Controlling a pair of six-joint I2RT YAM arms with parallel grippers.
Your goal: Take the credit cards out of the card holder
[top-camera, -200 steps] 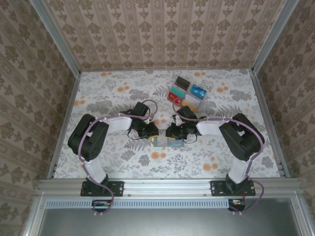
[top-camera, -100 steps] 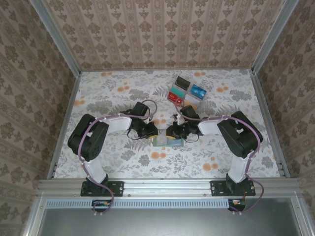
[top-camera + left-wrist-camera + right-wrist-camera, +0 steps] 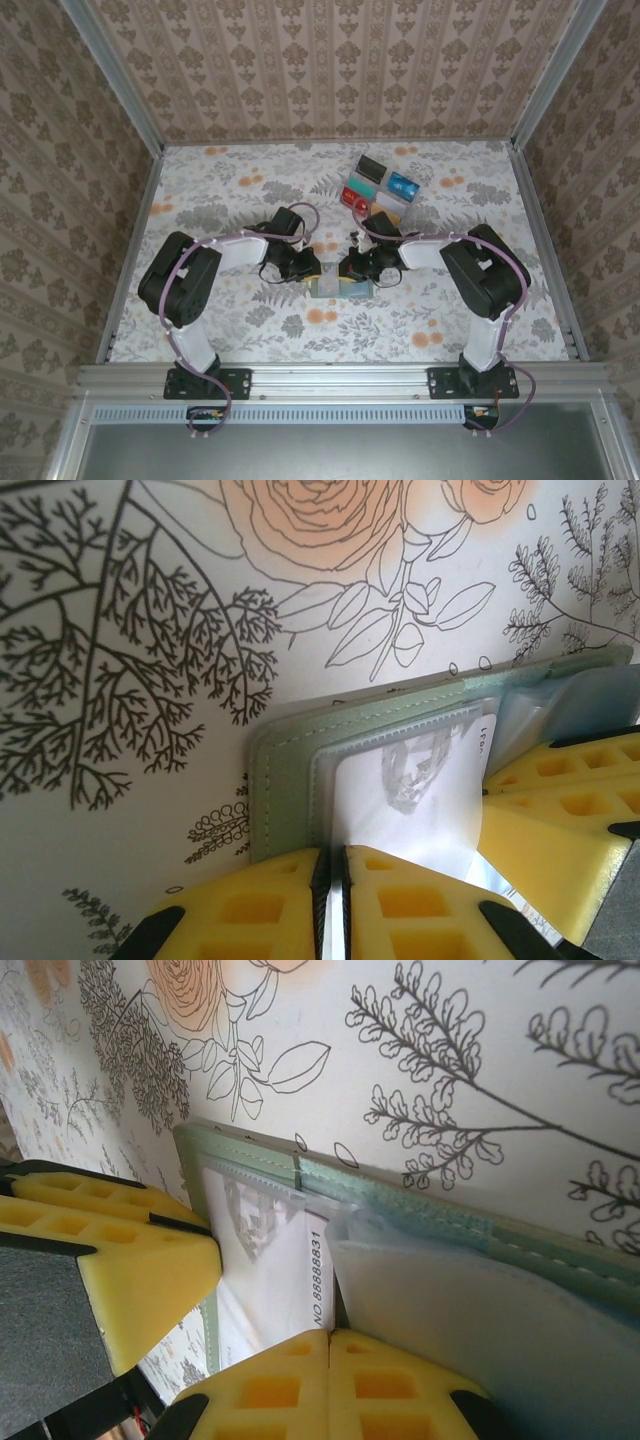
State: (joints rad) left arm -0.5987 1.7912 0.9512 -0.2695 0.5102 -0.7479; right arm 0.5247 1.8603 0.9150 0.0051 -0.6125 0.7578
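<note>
Mostly done, we reckon: several credit cards (image 3: 378, 190) lie on the table (image 3: 220, 200) at 1 o'clock from the card holder (image 3: 338, 289). Left claw (image 3: 310, 273) clamps the card holder's panel, right claw (image 3: 350, 271) pinches a white card (image 3: 262, 1260), not yet out.

A robot lab's test booth: damask-patterned panels (image 3: 330, 70) wall in a floral-covered counter (image 3: 240, 190), framed by aluminium rails (image 3: 340, 378), to which the left arm (image 3: 185, 285) and the right arm (image 3: 490, 280) are bolted.

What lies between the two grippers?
The top external view shows the card holder between left gripper and right gripper; wrist views show a whitish card in it.
</note>
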